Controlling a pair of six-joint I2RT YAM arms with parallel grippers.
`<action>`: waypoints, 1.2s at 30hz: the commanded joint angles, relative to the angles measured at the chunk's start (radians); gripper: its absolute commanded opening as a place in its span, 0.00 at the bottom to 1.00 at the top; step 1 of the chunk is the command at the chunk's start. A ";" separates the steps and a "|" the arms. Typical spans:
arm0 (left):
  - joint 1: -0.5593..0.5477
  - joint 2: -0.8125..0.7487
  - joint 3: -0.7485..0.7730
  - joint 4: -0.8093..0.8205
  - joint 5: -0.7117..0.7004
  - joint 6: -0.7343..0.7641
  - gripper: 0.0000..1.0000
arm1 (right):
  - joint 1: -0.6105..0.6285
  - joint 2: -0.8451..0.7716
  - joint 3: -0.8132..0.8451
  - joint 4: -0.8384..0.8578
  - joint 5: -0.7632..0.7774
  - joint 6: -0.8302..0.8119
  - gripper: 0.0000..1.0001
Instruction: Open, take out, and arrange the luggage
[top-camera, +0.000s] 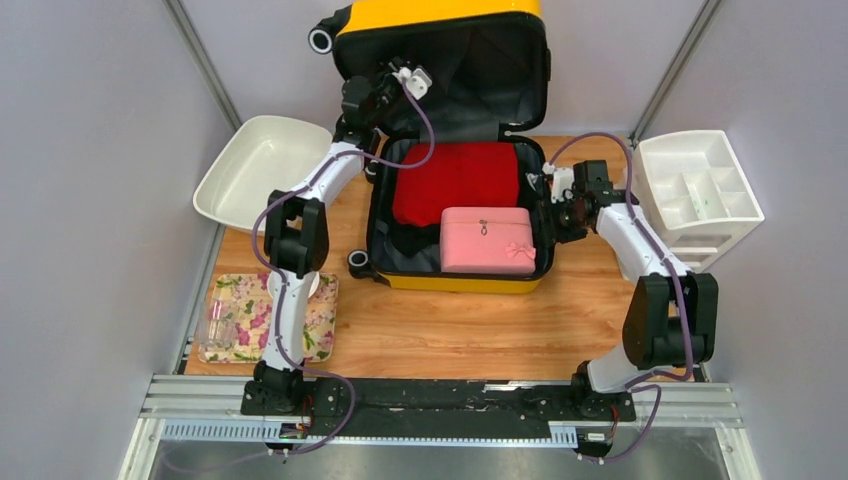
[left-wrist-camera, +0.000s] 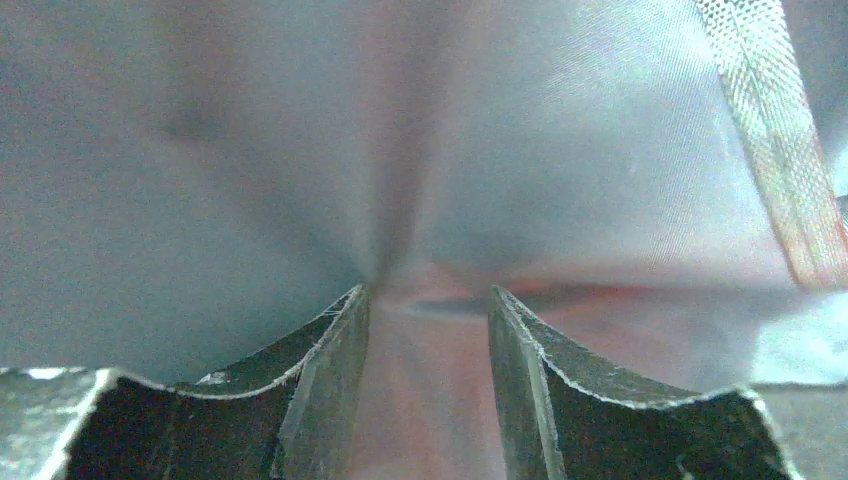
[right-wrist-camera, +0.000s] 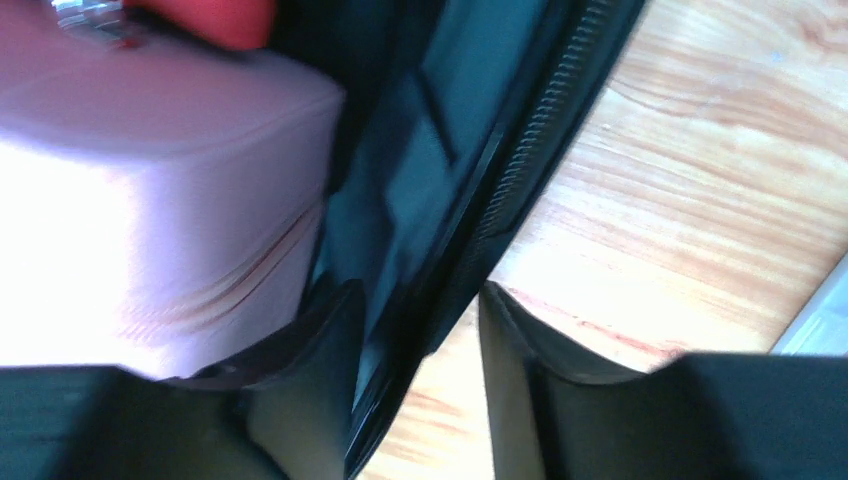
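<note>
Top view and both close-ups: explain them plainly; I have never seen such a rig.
Two white robot arms are bolted at the near edge of a wooden table. The top view looks down from above and behind them; each close-up comes from a wrist camera. A yellow hard-shell suitcase lies open, holding a red folded cloth and a small pink box-like case. Beside it: a white basin, a white compartment organiser, a floral tray. On the left arm the jaws, parted, meet the grey lid lining; on the right arm they straddle the suitcase's rim. Nothing looks gripped.
</note>
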 joint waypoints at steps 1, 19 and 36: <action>0.004 -0.046 -0.038 0.097 0.007 0.017 0.56 | -0.009 -0.164 0.158 -0.081 -0.200 -0.118 0.56; -0.006 -0.765 -0.684 -0.589 0.201 -0.216 0.74 | -0.001 -0.230 0.373 -0.063 -0.465 -0.193 0.80; -0.023 -1.201 -1.117 -0.828 0.435 -0.837 0.72 | 0.058 -0.270 0.224 -0.376 -0.357 -0.066 0.73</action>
